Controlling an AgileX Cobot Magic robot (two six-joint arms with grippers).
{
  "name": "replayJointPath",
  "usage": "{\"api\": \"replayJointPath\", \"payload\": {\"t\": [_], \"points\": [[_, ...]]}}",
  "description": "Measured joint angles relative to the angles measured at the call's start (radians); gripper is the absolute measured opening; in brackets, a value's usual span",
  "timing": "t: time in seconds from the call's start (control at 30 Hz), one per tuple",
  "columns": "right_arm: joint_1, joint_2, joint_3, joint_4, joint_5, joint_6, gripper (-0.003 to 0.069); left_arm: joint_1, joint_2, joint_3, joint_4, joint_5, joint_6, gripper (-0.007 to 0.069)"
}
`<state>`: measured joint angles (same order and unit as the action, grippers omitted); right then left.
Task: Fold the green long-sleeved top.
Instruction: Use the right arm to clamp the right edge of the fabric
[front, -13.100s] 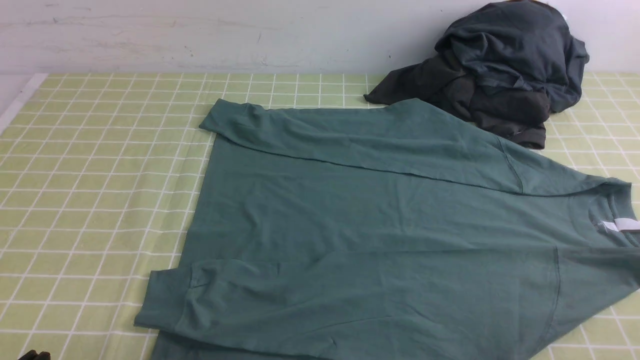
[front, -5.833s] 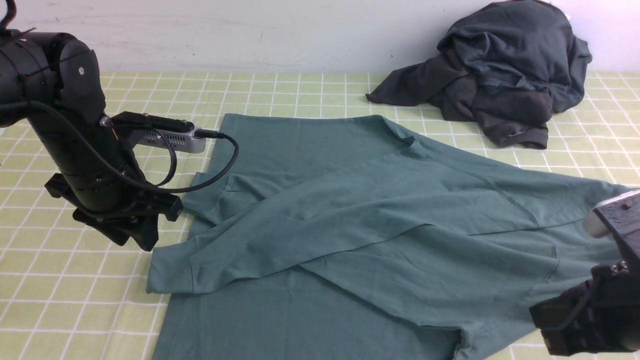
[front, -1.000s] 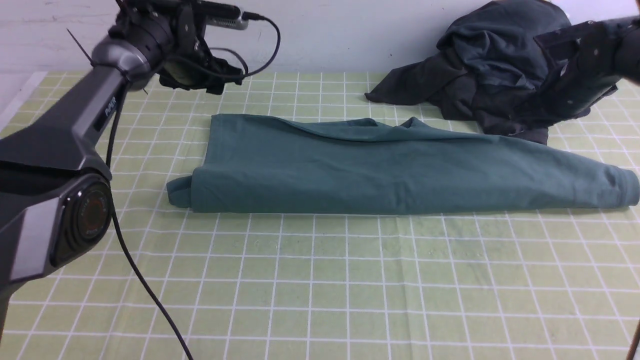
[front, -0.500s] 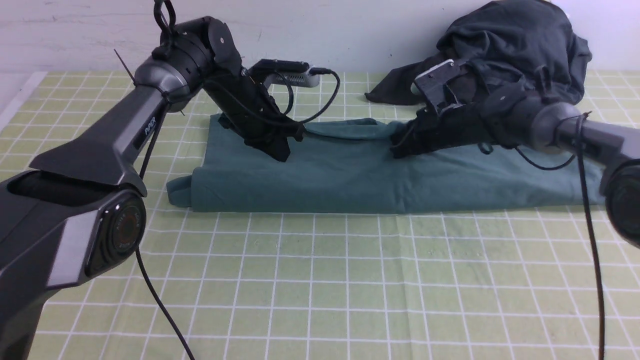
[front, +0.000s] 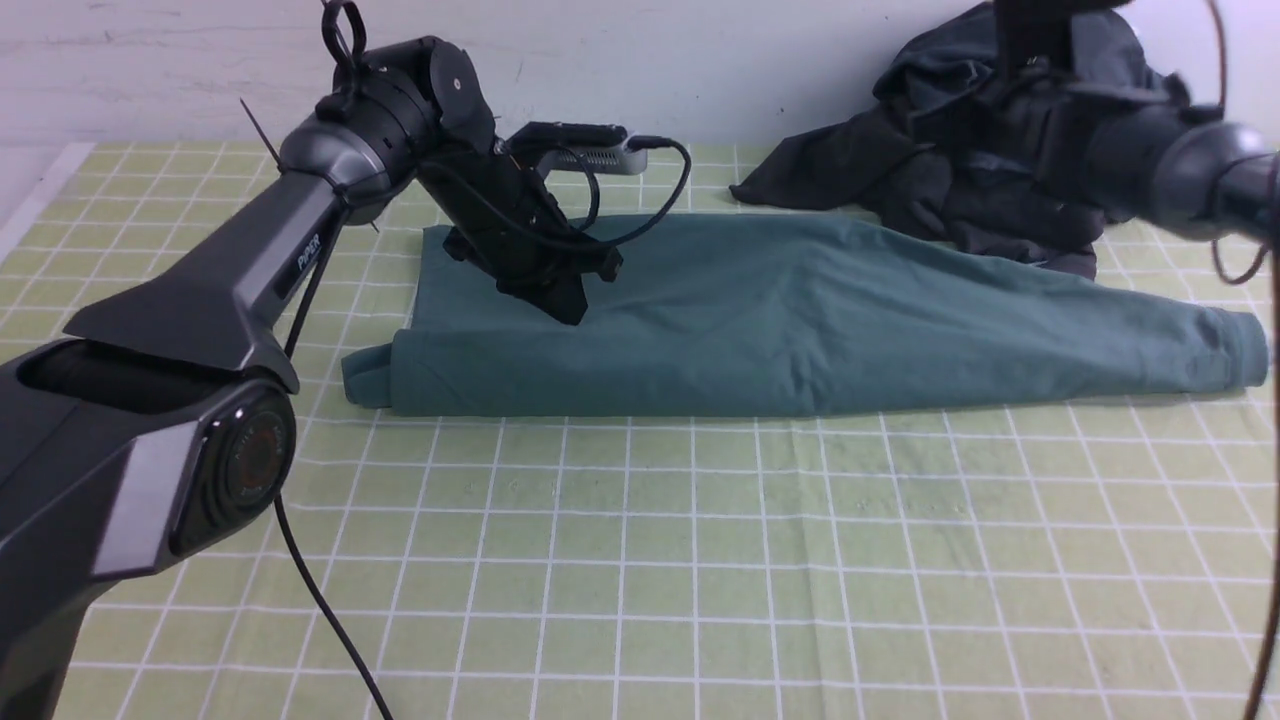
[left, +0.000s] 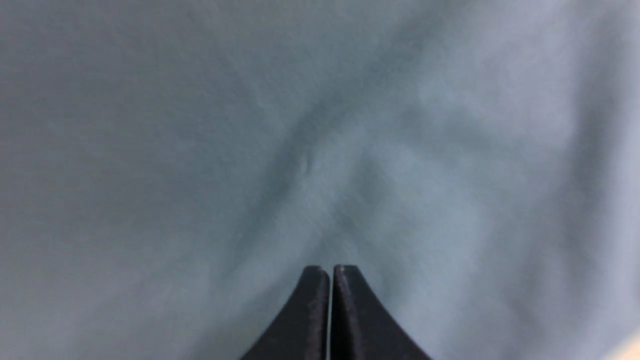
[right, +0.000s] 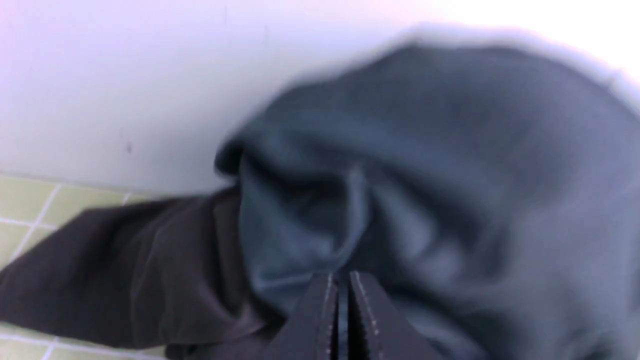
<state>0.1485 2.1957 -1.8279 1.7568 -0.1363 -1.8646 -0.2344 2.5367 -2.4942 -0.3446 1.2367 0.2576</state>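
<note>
The muted teal-green cotton long-sleeved top (front: 800, 320) lies folded into a long band across the far half of the yellow-green checked counter (front: 640, 560). The left pincer (front: 568, 308) is closed and empty, with its tips at the top's surface near the left end. The right pincer (right: 342, 280) is closed and empty, and hangs over the heap of dark charcoal garments (front: 880, 185).

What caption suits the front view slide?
Shut left pincer over the folded green top; dark garments heaped behind.
</note>
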Motion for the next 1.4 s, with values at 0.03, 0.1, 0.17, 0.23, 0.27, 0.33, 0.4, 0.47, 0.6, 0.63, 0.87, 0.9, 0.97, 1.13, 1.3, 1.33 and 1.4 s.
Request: {"api": "replayJointPath", "payload": {"t": [0.03,0.1,0.17,0.23,0.27,0.33,0.4,0.47,0.6,0.63,0.87,0.9,0.97,1.13,1.3,1.33,1.4], "points": [[0.002,-0.056,0.045,0.001,-0.012,-0.030,0.0031,0.000,-0.028,0.007,0.002,0.000,0.000,-0.0003],[0.004,-0.124,0.106,0.003,-0.030,-0.063,0.0031,0.000,-0.070,0.018,0.007,0.001,0.000,-0.0003],[0.005,-0.272,0.264,0.004,-0.027,-0.090,0.0027,0.000,-0.183,0.054,0.023,0.001,0.001,-0.0003],[0.002,-0.364,0.384,0.004,0.017,-0.085,0.0015,0.000,-0.274,0.097,0.031,0.001,0.004,-0.0003],[0.000,-0.399,0.438,0.004,0.064,-0.071,0.0006,0.000,-0.316,0.120,0.033,0.001,0.009,-0.0003],[-0.003,-0.453,0.516,0.004,0.136,-0.043,-0.0004,0.000,-0.393,0.169,0.034,0.001,0.018,-0.0003],[-0.016,-0.518,0.682,-0.004,0.389,0.055,-0.0011,0.000,-0.539,0.285,0.036,0.002,0.053,-0.0003],[-0.023,-0.532,0.773,-0.040,0.580,0.229,-0.0011,0.000,-0.668,0.404,0.044,0.002,0.080,-0.0003],[-0.027,-0.506,0.805,-0.370,0.843,0.607,-0.0013,0.000,-0.884,0.631,0.086,0.003,0.098,-0.0003],[-0.027,-0.499,0.799,-0.467,0.886,0.679,-0.0013,0.000,-0.921,0.671,0.095,0.004,0.098,-0.0003],[-0.081,-0.461,0.672,-1.186,0.894,1.324,0.0003,0.000,-1.371,1.157,0.115,-0.193,0.090,-0.0003],[-0.090,-0.461,0.661,-1.212,0.885,1.352,0.0008,0.000,-1.398,1.187,0.114,-0.218,0.090,-0.0003],[-0.156,-0.459,0.595,-1.331,0.845,1.482,0.0057,0.000,-1.543,1.360,0.113,-0.350,0.090,-0.0003],[-0.321,-0.409,0.470,-1.409,0.822,1.620,0.0253,0.000,-1.850,1.742,0.137,-0.542,0.078,-0.0003],[-0.450,-0.275,0.383,-1.394,0.807,1.714,0.0484,0.000,-1.986,1.951,0.210,-0.536,-0.040,-0.0003],[-0.462,-0.248,0.369,-1.390,0.807,1.724,0.0512,0.000,-1.980,1.966,0.233,-0.526,-0.058,-0.0003],[-0.486,-0.188,0.346,-1.383,0.813,1.748,0.0559,0.000,-1.951,1.988,0.278,-0.509,-0.093,-0.0003]]}}
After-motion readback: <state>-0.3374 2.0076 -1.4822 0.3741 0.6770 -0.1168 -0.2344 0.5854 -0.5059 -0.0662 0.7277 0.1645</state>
